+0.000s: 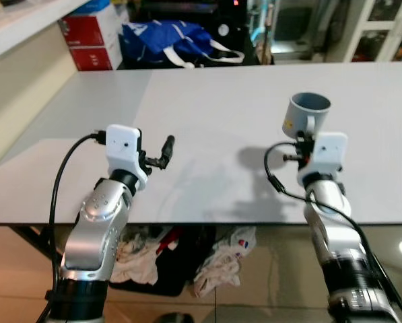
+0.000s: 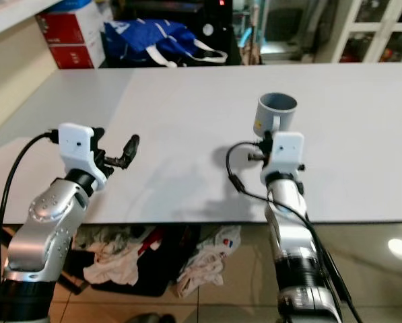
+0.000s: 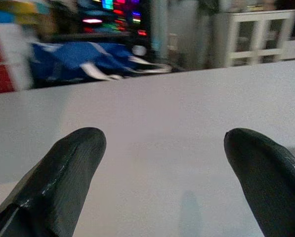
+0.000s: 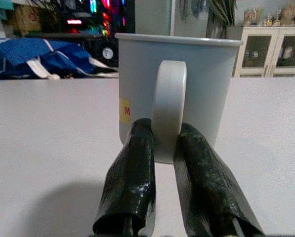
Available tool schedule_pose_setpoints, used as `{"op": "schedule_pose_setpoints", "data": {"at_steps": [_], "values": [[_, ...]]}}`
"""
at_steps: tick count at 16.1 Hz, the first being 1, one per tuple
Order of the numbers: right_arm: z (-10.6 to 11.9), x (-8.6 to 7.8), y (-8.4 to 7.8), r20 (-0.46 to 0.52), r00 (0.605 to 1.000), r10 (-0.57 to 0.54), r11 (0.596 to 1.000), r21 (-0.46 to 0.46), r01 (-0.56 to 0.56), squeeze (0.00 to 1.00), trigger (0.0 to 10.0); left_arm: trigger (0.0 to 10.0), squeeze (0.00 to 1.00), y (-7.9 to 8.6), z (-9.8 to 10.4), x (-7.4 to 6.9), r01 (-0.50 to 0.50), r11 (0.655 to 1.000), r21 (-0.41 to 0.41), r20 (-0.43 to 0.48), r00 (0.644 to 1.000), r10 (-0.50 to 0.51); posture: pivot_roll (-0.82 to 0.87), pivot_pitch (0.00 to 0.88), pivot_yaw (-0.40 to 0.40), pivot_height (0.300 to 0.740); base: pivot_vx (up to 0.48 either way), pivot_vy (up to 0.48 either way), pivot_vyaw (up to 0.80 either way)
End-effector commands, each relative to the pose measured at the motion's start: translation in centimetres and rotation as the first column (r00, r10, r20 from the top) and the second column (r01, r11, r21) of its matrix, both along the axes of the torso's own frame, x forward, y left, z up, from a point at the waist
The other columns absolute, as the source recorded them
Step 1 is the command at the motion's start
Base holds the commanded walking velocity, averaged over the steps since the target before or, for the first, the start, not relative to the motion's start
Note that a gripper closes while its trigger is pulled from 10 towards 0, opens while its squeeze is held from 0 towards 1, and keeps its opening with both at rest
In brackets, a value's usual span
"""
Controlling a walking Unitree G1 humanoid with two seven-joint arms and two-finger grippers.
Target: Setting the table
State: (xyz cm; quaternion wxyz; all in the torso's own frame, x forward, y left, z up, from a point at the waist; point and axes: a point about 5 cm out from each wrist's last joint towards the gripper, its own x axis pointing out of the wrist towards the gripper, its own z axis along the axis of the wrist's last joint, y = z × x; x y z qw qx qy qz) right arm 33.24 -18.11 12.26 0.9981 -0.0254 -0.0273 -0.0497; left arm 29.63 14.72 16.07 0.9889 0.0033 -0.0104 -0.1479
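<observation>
A grey-blue mug (image 1: 307,113) with a small yellow sticker is held upright over the white table (image 1: 214,101), on its right half. My right gripper (image 4: 163,148) is shut on the mug's handle (image 4: 168,106), with a black finger pressed on each side of it. The mug (image 4: 179,84) casts a shadow on the tabletop just to its left. Over the table's near left part, my left gripper (image 1: 165,153) stands open with nothing between its fingers (image 3: 63,173).
A blue bag (image 1: 170,37) with white straps and red-and-white boxes (image 1: 89,37) lie beyond the table's far edge. White cabinets (image 1: 382,30) stand at the back right. Crumpled cloths (image 1: 217,262) lie on the floor under the near edge.
</observation>
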Motion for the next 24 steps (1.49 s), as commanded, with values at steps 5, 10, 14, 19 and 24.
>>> {"op": "schedule_pose_setpoints", "data": {"at_steps": [5,10,14,19,24], "values": [[-0.8,3.1,0.2,-0.087,0.996,0.028,1.0,-0.005,-0.029,0.0,0.0,10.0,0.0,-1.1,0.1,-3.8,0.352,0.936,-0.017,-0.164,0.922,-0.35,0.13,0.061,0.068,0.74,0.0,0.0,0.0],[-0.3,4.4,0.5,-0.106,0.993,0.043,0.999,-0.021,-0.045,0.0,0.0,10.0,0.0,0.3,0.7,-6.3,0.325,0.946,0.002,-0.215,0.924,-0.317,0.23,0.11,0.064,0.74,0.0,0.0,0.0],[-1.5,4.1,0.4,-0.171,0.984,0.043,0.999,-0.015,-0.047,0.0,0.0,10.0,0.0,0.3,1.2,-8.1,0.334,0.942,-0.013,-0.233,0.916,-0.328,0.26,0.151,0.054,0.74,0.0,0.0,0.0],[-2.6,3.8,-0.5,-0.246,0.969,-0.003,1.0,-0.015,-0.001,0.0,10.0,10.0,0.0,-0.2,2.1,-9.4,0.469,0.883,0.006,-0.268,0.852,-0.451,0.28,0.184,0.068,0.74,0.0,0.0,0.0],[-3.4,3.5,-0.3,-0.294,0.956,-0.006,1.0,-0.004,0.005,1.0,10.0,10.0,0.0,-0.7,2.0,-9.8,0.468,0.884,-0.016,-0.273,0.848,-0.454,0.26,0.191,0.061,0.74,0.0,0.0,0.0]]}}
